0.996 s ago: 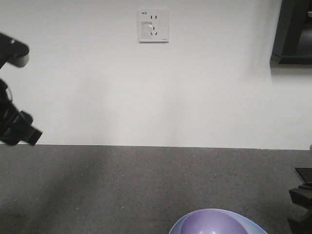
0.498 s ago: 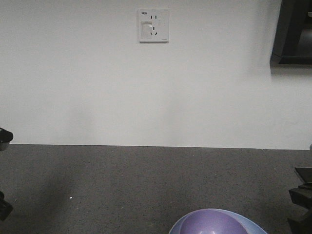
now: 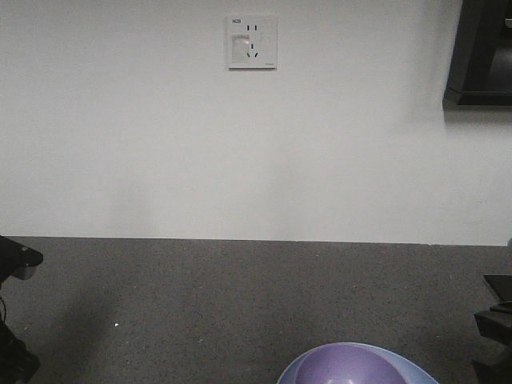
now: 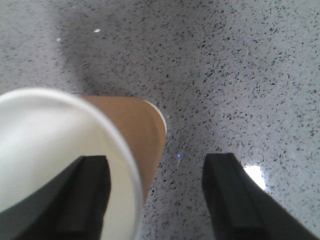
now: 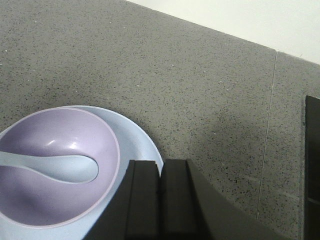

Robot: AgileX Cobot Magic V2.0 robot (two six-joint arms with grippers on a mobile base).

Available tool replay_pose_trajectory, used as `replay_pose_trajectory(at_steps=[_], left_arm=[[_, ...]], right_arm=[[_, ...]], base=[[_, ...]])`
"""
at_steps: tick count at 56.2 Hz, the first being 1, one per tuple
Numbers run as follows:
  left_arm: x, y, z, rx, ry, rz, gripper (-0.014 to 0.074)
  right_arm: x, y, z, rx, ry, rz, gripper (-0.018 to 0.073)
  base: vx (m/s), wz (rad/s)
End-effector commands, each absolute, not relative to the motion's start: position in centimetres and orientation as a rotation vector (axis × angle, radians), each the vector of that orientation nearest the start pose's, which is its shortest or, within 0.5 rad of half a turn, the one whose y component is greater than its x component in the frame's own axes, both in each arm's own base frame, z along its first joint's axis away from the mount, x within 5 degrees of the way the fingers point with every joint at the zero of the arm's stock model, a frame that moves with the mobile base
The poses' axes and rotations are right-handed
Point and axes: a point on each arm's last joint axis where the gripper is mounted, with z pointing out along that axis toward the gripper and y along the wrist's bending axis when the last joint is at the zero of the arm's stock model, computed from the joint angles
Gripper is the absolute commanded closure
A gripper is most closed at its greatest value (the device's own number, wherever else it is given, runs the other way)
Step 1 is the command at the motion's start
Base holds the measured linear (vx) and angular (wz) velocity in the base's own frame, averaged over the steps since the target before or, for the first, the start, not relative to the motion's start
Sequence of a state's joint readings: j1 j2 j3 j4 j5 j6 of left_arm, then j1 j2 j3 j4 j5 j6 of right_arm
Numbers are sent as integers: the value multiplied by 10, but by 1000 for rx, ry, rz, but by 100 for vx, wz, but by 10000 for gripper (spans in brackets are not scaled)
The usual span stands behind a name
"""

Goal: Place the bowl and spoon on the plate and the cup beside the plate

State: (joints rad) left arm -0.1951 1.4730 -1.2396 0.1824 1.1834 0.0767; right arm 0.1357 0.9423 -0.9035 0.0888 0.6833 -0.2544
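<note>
The brown cup (image 4: 142,135) with a white inside stands on the speckled counter, at the left of the left wrist view. My left gripper (image 4: 156,165) is open; one finger (image 4: 87,195) hangs over the cup's mouth, the other stands outside, and the near wall lies between them. The purple bowl (image 5: 45,195) sits on the pale blue plate (image 5: 137,140), and the spoon (image 5: 60,167) lies inside the bowl. My right gripper (image 5: 161,167) is shut on nothing, just right of the plate's rim. The front view shows the bowl (image 3: 348,368) and the plate (image 3: 416,372) at the bottom edge.
The grey speckled counter (image 3: 240,296) runs back to a white wall with a socket (image 3: 252,42). My left arm (image 3: 14,260) shows at the lower left edge, my right arm (image 3: 496,320) at the lower right. A dark object (image 5: 312,165) stands at the right edge.
My left arm has dropped from high at the left edge to low beside the counter. The right arm, bowl and plate have not moved.
</note>
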Motion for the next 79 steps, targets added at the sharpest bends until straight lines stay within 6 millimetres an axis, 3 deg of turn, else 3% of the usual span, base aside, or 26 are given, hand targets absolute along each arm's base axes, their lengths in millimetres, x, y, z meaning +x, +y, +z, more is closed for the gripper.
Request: replay_pose_trajectory(at_steps=[1, 5, 11, 21, 36, 43, 50, 57, 67, 79], left_arm=[[283, -39, 319, 446, 2762, 231, 190], [284, -39, 320, 449, 2755, 235, 306], [283, -39, 322, 507, 2735, 245, 602], [276, -46, 340, 558, 2606, 209, 603], [225, -61, 428, 434, 2028, -89, 602], [201, -60, 448, 380, 1923, -197, 602], [191, -64, 448, 403, 1955, -283, 602], [196, -73, 440, 444, 2020, -375, 601], [221, -94, 423, 534, 2131, -506, 598], [253, -136, 421, 742, 2247, -541, 596]], right_arm=[[186, 29, 371, -358, 2066, 24, 568], [186, 29, 371, -358, 2066, 24, 568], [186, 29, 371, -358, 2066, 24, 568], [186, 29, 371, -358, 2066, 24, 568], [186, 29, 371, -358, 2064, 24, 568], [186, 29, 371, -355, 2065, 26, 568], [186, 30, 371, -351, 2066, 33, 568], [186, 30, 371, -350, 2065, 34, 568], [186, 30, 371, -350, 2065, 34, 568], [186, 30, 371, -350, 2065, 34, 568]], base=[[0, 0], [0, 0], [0, 0], [0, 0], [0, 0], [0, 0], [0, 0], [0, 0], [0, 0], [0, 0]])
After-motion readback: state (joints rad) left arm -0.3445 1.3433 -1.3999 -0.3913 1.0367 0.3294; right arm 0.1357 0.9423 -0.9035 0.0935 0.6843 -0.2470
